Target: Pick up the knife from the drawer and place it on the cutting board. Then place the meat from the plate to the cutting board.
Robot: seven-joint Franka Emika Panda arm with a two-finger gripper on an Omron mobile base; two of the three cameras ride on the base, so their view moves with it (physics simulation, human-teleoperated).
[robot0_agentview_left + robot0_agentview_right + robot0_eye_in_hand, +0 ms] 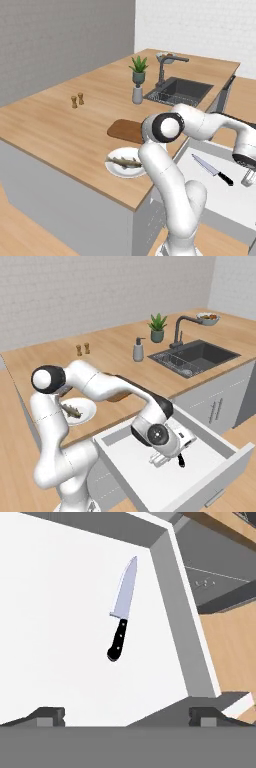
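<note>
The drawer [150,476] is standing pulled out below the bench [60,125], and the knife [122,609] is lying flat on its white floor, near one side wall, touching nothing else. In the hand view the whole knife is showing, silvery blade and black handle, well ahead of the two dark fingertips [47,716], which are sitting far apart with nothing between them. The tool [248,177] is hanging spread above the drawer, just beside the knife's handle end; in the left base view it is partly cut off by the picture's right edge. In the right base view the tool [162,458] and the wrist are covering most of the knife, leaving just the dark handle tip peeking out.

The cutting board [125,131] is lying on the bench, its near part hidden behind the arm's elbow; in the right base view it is almost wholly masked. The plate [116,167] is sitting at the bench edge just beside the board, carrying the meat [125,162], and the arm is hiding the plate's right rim.
</note>
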